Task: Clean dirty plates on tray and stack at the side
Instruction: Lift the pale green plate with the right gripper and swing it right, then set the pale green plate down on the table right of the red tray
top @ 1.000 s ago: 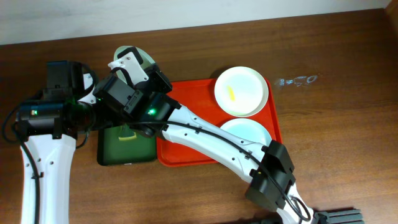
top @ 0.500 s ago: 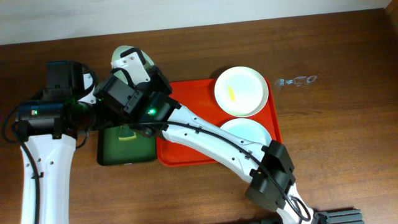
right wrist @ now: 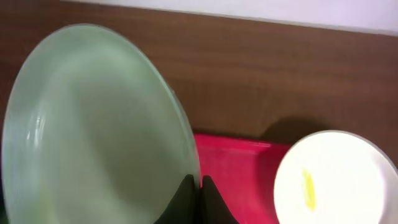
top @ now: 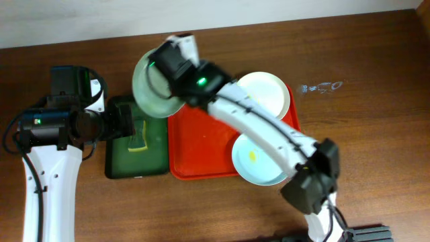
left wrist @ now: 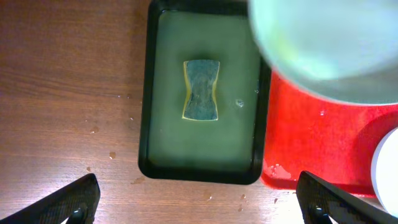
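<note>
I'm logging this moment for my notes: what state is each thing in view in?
pale green plate: lifted, tilted, gripped at its rim.
right tool: shut on the pale green plate.
left tool: open, empty, above the dark green tray.
sponge: lying flat in the dark green tray, untouched.
cream-white plate: flat on the red tray, yellow smear on it.
pale blue plate: on the red tray, yellow smear on it.
</note>
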{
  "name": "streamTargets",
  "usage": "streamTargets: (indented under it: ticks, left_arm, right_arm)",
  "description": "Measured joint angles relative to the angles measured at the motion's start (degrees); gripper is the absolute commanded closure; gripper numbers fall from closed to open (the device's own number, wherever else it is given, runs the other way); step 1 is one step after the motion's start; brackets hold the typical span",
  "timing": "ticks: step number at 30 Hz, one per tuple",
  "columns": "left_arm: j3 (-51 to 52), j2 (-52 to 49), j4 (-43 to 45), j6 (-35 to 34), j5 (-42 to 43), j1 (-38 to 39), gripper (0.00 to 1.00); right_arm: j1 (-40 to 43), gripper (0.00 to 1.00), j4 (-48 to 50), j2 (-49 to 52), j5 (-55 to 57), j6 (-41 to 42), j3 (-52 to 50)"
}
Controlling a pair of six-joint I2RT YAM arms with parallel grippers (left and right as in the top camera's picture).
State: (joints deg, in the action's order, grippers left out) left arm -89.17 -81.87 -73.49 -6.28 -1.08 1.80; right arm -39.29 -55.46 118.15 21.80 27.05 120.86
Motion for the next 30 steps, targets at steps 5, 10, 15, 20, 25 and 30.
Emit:
streamTargets:
  ticks: [5, 10, 15, 20, 25, 30]
  left_arm:
    - [0.0, 0.0, 0.0, 0.0, 0.0, 0.0, 0.01]
    - [0.0, 0.0, 0.0, 0.0, 0.0, 0.0, 0.01]
    - [0.0, 0.0, 0.0, 0.0, 0.0, 0.0, 0.01]
    - [0.0, 0.0, 0.0, 0.0, 0.0, 0.0, 0.01]
    - [0.0, 0.0, 0.0, 0.0, 0.0, 0.0, 0.01]
    - [0.0, 0.0, 0.0, 0.0, 0.0, 0.0, 0.01]
  right_arm:
    - [14.1, 0.96, -8.5, -2.5, -12.0, 1.3, 0.4]
    - [30.8, 0.96, -16.6, -2.5, -23.0, 1.4, 0.5]
    - [47.6, 0.96, -24.7, -2.6, -26.4, -2.4, 0.5]
    - [59.8, 0.96, -31.3, -2.6, -22.8, -6.7, 0.5]
    - [67.5, 0.96, -33.5, -2.6, -17.6, -7.8, 0.5]
    - [67.6, 0.96, -30.2, -2.8, -17.0, -7.8, -5.6]
